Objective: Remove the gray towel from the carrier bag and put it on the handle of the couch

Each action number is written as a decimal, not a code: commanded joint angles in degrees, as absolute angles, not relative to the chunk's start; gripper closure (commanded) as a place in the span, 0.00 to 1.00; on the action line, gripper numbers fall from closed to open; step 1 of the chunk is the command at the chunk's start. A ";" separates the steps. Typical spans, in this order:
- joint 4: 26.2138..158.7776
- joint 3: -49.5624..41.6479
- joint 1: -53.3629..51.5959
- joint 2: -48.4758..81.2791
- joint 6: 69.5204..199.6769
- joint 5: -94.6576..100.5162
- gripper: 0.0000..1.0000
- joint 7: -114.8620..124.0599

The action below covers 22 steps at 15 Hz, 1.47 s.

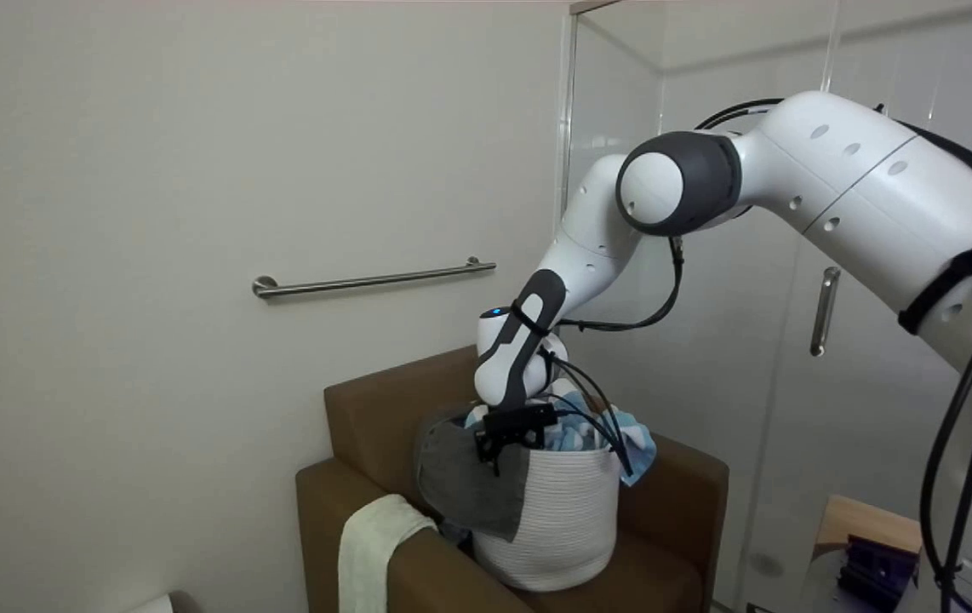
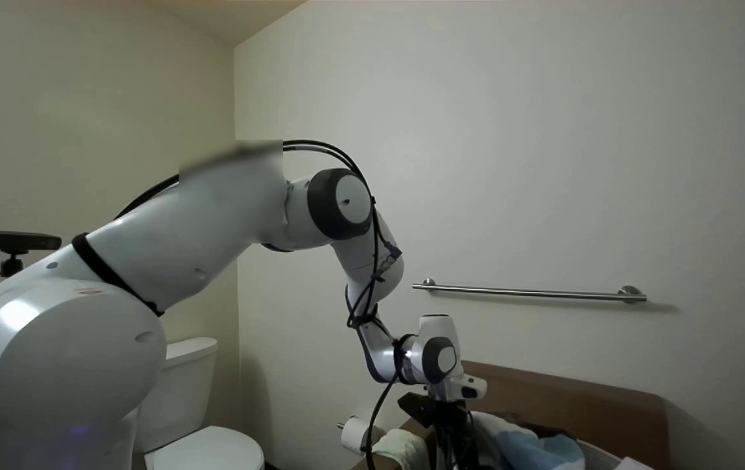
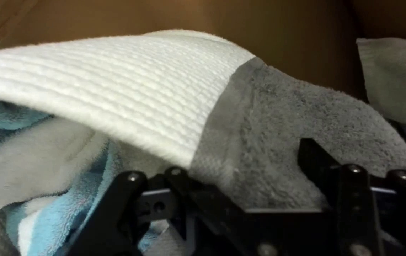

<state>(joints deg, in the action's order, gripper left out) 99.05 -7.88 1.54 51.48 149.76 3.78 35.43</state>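
The gray towel hung over the side of the carrier bag. The jaws stood apart at the bag's edge, so closing there risked pinching the bag too, and lifting then risked toppling it.

In an exterior view the viewpoint stood well off and somewhat above the gripper, facing the wall and glass partition beyond; I noted the arm up and right of the tool, the metal grab bar up and left. In an exterior view the arm's shoulder was nearest, left of the tool, itself at the lower edge, with the bar up and right. Both exterior views shared that wall, bar, gripper and chair back. The wrist view looked down from close behind the fingers onto the gray towel and carrier bag ahead.
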 commanded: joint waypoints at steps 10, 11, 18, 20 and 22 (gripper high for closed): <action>97.35 -14.01 -6.54 49.57 155.12 -0.22 0.92 37.77; 97.46 -14.26 -7.03 49.58 155.23 0.03 0.93 37.70; 97.76 -17.48 -10.62 48.53 155.40 1.33 0.45 37.88; 97.56 -18.15 -11.29 47.48 156.42 1.39 0.78 37.95; 97.22 -18.22 -11.34 46.50 156.33 1.33 0.79 37.68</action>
<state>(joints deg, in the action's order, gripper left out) 95.57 -17.39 -10.65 49.18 154.80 1.33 36.60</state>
